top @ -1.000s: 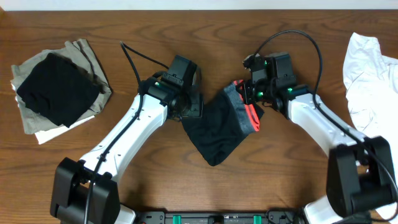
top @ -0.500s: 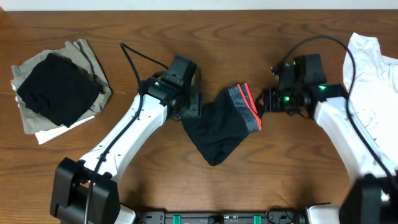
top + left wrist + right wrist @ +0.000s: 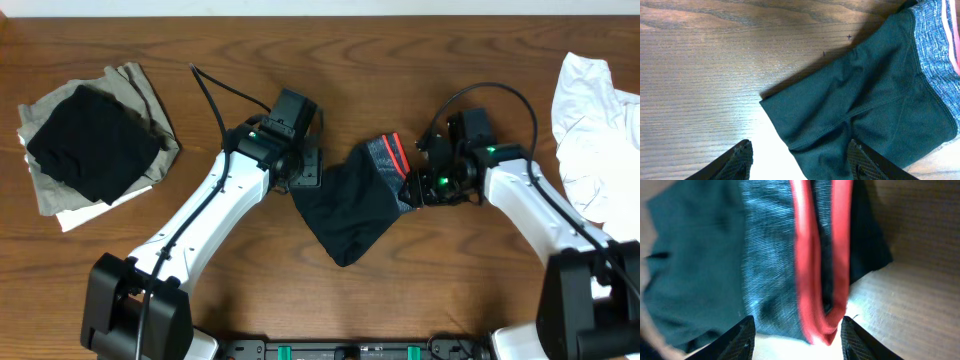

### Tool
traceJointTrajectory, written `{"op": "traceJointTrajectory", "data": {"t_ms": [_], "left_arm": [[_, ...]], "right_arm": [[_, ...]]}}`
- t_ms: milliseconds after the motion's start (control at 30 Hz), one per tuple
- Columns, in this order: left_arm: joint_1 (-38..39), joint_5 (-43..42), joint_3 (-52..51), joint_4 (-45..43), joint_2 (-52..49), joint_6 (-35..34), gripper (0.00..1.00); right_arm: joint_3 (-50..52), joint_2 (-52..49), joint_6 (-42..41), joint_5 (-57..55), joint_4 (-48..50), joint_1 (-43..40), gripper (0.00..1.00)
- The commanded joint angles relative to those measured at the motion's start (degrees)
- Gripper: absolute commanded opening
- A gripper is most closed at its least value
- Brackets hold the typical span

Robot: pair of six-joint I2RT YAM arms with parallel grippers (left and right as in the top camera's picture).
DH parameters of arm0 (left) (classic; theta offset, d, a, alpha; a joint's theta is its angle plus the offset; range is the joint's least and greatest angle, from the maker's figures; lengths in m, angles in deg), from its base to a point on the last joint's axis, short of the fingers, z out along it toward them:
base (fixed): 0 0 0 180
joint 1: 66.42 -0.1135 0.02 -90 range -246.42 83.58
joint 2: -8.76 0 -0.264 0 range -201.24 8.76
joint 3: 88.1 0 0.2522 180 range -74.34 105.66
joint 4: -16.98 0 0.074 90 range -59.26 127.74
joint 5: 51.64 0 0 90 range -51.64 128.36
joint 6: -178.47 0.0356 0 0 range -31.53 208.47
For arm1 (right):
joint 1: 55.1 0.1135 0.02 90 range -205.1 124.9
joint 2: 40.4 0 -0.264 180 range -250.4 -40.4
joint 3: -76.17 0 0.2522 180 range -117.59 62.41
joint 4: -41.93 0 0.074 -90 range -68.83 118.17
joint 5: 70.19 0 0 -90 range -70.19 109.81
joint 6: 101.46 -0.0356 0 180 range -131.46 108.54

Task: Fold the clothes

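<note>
Overhead, from left to right: a black garment (image 3: pixel 88 140) lay on khaki and white pieces at the left end of the table (image 3: pixel 420 50). The leggings (image 3: pixel 345 210) sat bunched at centre between the two arms, and a white shirt (image 3: pixel 590 110) lay crumpled at far right. The left gripper (image 3: pixel 305 172) hung at the leggings' left edge. The right gripper (image 3: pixel 412 188) hung at the waistband (image 3: pixel 392 165) on their right side.

The left wrist view showed what the overhead hid. The left gripper (image 3: pixel 801 160) had its jaws wide apart and clamped on nothing, with a folded corner of the leggings (image 3: pixel 860 110) lying between them. One finger (image 3: pixel 740 157) was over bare wood and the other over dark cloth.

The right wrist view showed the right gripper (image 3: pixel 797 332) with its jaws parted as well. The grey waistband (image 3: pixel 770 265) and its doubled coral-red edge ran loose between the tips, not pinched. Whether either tip touched the cloth could not be told.
</note>
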Motion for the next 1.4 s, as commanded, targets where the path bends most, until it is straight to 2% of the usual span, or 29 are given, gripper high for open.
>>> {"op": "traceJointTrajectory", "data": {"t_ms": [0,100,167,300,367,433,800,1067,1100,1200,1300,1367], "left_arm": [[-0.1,1.1,0.0,0.3,-0.8,0.9,0.63],[-0.1,1.1,0.0,0.3,-0.8,0.9,0.63],[-0.1,1.1,0.0,0.3,-0.8,0.9,0.63],[-0.1,1.1,0.0,0.3,-0.8,0.9,0.63],[-0.1,1.1,0.0,0.3,-0.8,0.9,0.63],[-0.1,1.1,0.0,0.3,-0.8,1.0,0.63],[-0.1,1.1,0.0,0.3,-0.8,0.9,0.63],[-0.1,1.1,0.0,0.3,-0.8,1.0,0.63],[-0.1,1.0,0.0,0.3,-0.8,1.0,0.63],[-0.1,1.1,0.0,0.3,-0.8,0.9,0.63],[-0.1,1.1,0.0,0.5,-0.8,0.9,0.63],[-0.1,1.1,0.0,0.8,-0.8,1.0,0.63]], "right_arm": [[0.5,-2.8,1.0,-1.4,2.0,0.3,0.56],[0.5,-4.9,1.2,-0.6,2.5,0.3,0.55],[0.5,-5.9,3.8,2.6,2.4,0.3,0.49],[0.5,-6.3,9.6,8.0,2.5,0.2,0.26],[0.4,-6.2,10.0,8.0,2.2,0.2,0.10],[-0.4,-6.1,9.9,7.8,1.2,0.0,0.01],[-15.6,-3.1,13.8,1.8,-2.8,-1.5,0.01],[-12.7,-4.9,13.8,-7.5,-2.5,-2.5,0.02],[-12.0,-5.4,13.8,-7.8,-2.3,-2.6,0.04],[-9.9,-7.2,13.6,-10.7,-1.6,-2.6,0.22],[-9.5,-9.3,9.3,-18.1,-1.6,-2.8,0.25],[-9.5,-10.0,5.1,-24.3,-1.8,-3.0,0.31]]}}
